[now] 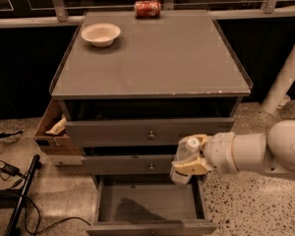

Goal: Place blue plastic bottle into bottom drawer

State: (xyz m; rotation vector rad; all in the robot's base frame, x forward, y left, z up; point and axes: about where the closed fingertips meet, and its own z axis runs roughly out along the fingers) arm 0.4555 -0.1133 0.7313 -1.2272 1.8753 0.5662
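The blue plastic bottle [184, 154] is clamped between the fingers of the gripper [190, 162] over the bottom drawer's [152, 203] right side; released here, the rim could be struck

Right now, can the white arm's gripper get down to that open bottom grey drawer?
Probably yes. The gripper, shut on the clear white-capped plastic bottle, hangs just above the shallow grey bottom drawer, which stands pulled open; nothing lies between them.

You see your end effector [191, 156], smooth cream plastic, gripping the clear glossy blue plastic bottle [183, 153]; below it, the bottom drawer [155, 204] looks matt grey, smooth.
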